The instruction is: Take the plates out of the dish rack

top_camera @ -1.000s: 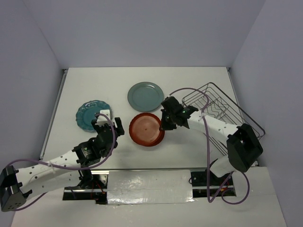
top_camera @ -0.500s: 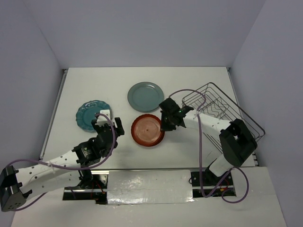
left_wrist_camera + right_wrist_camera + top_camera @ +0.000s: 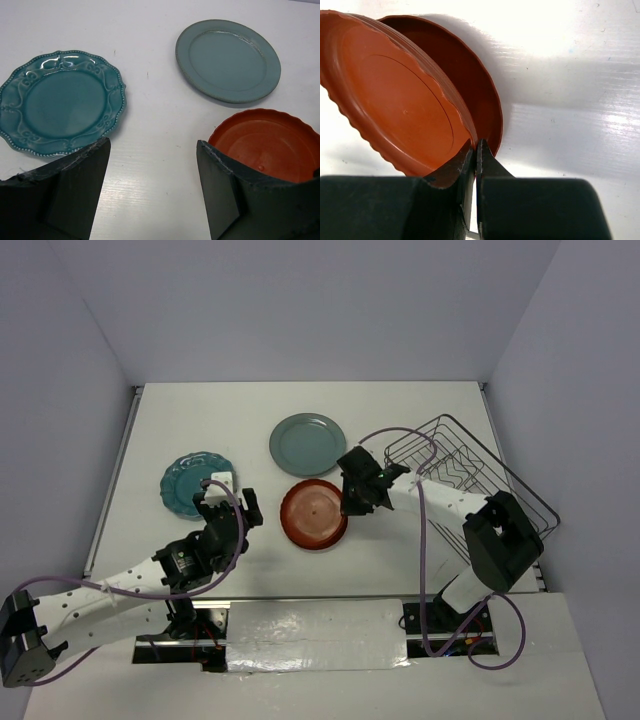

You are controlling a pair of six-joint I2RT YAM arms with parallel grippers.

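My right gripper (image 3: 475,145) is shut on the near rim of a red-orange plate (image 3: 395,95). It holds that plate tilted just above a second red-orange plate (image 3: 485,95) lying on the table. From above the two read as one red disc (image 3: 313,513) left of my right gripper (image 3: 352,502). A grey-green plate (image 3: 307,444) and a scalloped teal plate (image 3: 196,483) lie flat on the table. My left gripper (image 3: 152,150) is open over bare table between the teal plate (image 3: 60,102) and the red-orange plates (image 3: 270,145). The dish rack (image 3: 470,475) stands at the right.
Only dark wires and upright dividers show in the dish rack, which sits near the table's right edge. The grey-green plate (image 3: 227,60) lies beyond the red-orange ones. Purple cables loop over both arms. Walls close in the back and both sides.
The right arm's elbow has drawn in to the left and the held red-orange plate has settled slightly lower over the one beneath. The left arm has not moved.
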